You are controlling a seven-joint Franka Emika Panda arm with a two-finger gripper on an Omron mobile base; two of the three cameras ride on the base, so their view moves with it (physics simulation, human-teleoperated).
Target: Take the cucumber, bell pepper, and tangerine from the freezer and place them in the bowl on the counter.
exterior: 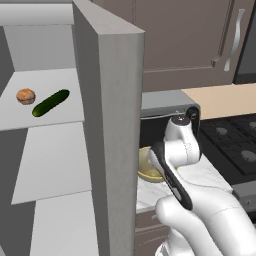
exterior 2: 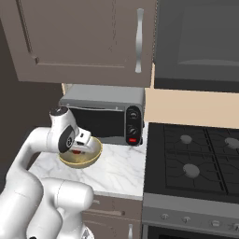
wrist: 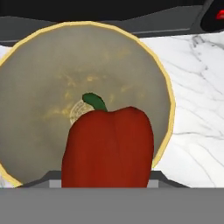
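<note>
Pepper (wrist: pixel 107 146) held in the gripper (exterior 2: pixel 77 150) over the bowl (wrist: pixel 39 74) near the counter's (exterior 2: pixel 116 172) left edge; next, release. Cucumber (exterior: pixel 50 103) and tangerine (exterior: pixel 25 96) wait on the freezer (exterior: pixel 107 150) shelf.

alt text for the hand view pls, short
A glossy red bell pepper with a green stem fills the foreground, held over the round pale yellow-olive bowl. The bowl sits on the white marble counter, with a dark appliance edge along the top.
</note>
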